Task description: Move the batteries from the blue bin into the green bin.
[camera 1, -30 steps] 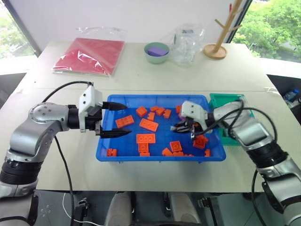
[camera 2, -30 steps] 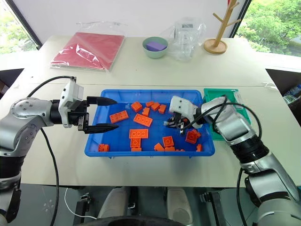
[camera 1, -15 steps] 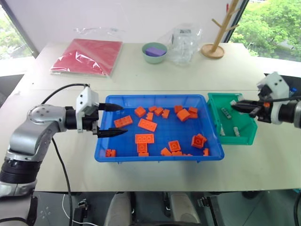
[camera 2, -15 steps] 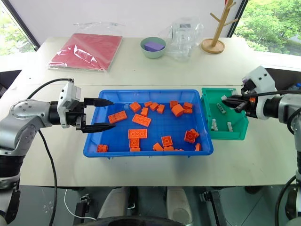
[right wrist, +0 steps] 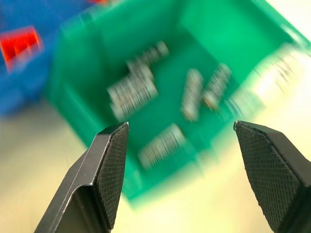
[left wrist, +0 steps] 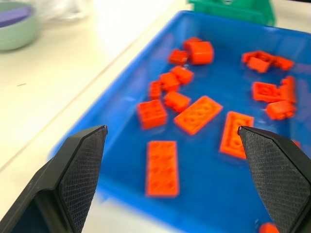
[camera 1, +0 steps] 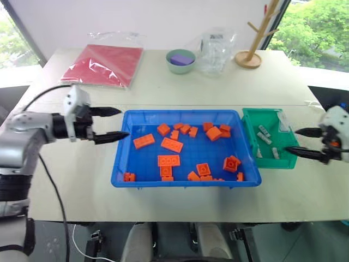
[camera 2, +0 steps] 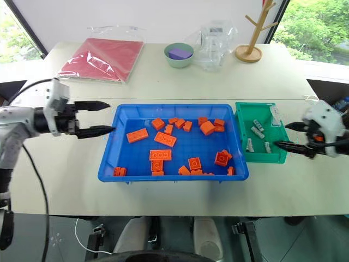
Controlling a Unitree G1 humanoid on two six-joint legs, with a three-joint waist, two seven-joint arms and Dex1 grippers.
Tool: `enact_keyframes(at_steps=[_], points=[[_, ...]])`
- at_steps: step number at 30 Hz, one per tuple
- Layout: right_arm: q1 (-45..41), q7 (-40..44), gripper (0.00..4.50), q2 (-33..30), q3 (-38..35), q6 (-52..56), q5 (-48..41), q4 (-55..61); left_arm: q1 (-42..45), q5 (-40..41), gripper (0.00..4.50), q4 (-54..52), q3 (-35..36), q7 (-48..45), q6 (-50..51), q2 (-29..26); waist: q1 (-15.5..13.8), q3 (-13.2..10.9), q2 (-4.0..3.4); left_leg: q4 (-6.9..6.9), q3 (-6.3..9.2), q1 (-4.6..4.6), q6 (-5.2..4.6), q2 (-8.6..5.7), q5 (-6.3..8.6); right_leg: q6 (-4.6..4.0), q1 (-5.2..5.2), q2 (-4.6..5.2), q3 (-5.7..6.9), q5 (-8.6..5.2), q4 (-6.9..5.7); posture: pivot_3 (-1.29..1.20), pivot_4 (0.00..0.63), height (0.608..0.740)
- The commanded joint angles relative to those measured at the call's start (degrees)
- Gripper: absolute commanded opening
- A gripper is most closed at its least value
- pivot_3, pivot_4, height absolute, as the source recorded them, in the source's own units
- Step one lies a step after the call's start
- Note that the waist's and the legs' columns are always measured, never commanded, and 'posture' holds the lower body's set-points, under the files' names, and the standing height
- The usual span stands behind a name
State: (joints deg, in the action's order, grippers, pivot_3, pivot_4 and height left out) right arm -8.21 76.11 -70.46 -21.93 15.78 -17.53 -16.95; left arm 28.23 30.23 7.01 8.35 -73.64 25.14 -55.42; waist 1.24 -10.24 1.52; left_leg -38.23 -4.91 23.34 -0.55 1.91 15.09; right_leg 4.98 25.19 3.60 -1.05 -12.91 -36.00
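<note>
Batteries lie in the green bin, just beside the right end of the blue bin. Your blue bin holds orange bricks, and you can see no batteries in it. Your right gripper hangs just past the green bin's right side with its fingers wide apart and nothing in them. Your left gripper sits at the blue bin's left edge, fingers apart and holding nothing too. Farther back you see a red bag, a pale bowl and a wooden stand.
</note>
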Motion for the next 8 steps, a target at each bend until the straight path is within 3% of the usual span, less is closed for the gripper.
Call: enact_keyframes(at_steps=[1,8], points=[[-3.0,4.1,3.54,-2.4,-1.8,-6.3,-0.4,-7.6,0.4,-0.9,4.5,3.7,3.5,-2.0,-2.5,-3.1,0.2,0.0,-0.01,0.02,-0.01,-0.03,0.0,0.02,0.0,-0.01,0.0,-0.01,0.0,0.0,-0.01,0.0,0.15,0.736],[-4.8,4.1,3.54,-0.4,-0.8,-9.3,-0.7,-10.7,0.3,-0.4,4.5,5.7,5.5,-3.7,-1.1,-6.3,-0.1,0.0,-0.03,0.03,-0.01,0.01,0.01,0.05,0.0,-0.01,0.04,0.01,0.0,0.0,-0.04,0.0,0.15,0.736]])
